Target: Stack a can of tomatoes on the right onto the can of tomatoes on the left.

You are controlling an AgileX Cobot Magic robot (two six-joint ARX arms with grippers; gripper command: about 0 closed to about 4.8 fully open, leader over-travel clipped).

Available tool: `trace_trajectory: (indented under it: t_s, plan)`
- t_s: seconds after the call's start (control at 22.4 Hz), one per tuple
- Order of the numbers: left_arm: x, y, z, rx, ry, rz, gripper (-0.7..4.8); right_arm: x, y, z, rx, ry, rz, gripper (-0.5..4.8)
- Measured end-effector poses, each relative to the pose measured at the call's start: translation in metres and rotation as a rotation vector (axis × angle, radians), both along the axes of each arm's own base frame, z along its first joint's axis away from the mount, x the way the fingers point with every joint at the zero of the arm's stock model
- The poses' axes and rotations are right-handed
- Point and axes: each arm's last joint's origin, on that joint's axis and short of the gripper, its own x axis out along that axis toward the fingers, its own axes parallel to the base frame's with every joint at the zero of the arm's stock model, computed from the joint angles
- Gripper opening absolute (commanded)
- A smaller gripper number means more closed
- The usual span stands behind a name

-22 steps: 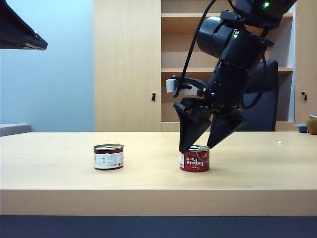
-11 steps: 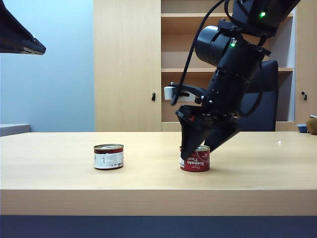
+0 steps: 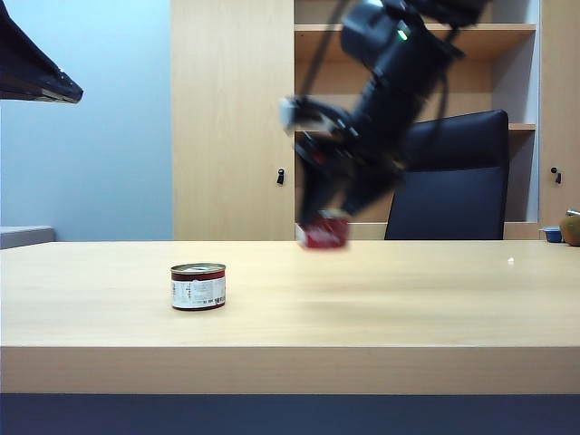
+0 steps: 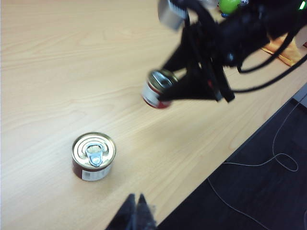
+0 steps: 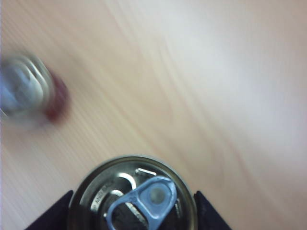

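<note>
My right gripper (image 5: 132,203) squeezes the red can (image 3: 324,232), gold lid with pull tab, up off the table (image 3: 408,299); my left gripper (image 4: 136,215) looks shut; the other can (image 3: 198,286) sits alone.

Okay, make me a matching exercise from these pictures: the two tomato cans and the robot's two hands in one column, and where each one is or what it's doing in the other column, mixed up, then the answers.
Column one:
1. left can
2. right can
3. right hand
4. left hand

Column two:
A. held in the air, clear of the table
B. standing on the table, pull-tab lid up
C. fingers together, up high, away from the standing can, holding nothing
D. clamped on a can from both sides

Pairs: 1-B, 2-A, 3-D, 4-C
</note>
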Motion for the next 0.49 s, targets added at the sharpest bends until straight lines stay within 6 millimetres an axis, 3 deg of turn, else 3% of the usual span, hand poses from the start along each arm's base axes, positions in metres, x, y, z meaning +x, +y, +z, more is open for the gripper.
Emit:
trace_trajectory:
  t_s: [0.13, 0.31, 0.49]
  plan:
    - [0.001, 0.002, 0.0, 0.056, -0.031, 0.06, -0.05, 0.002, 0.042, 0.015, 0.057, -0.082, 0.089, 3.05]
    - [-0.001, 0.004, 0.003, 0.09, -0.063, 0.144, -0.05, 0.004, 0.086, -0.003, 0.025, -0.034, 0.166, 3.06]
    - [-0.004, 0.005, 0.006, 0.087, -0.083, 0.148, -0.05, 0.003, 0.102, -0.002, 0.045, -0.059, 0.196, 3.06]
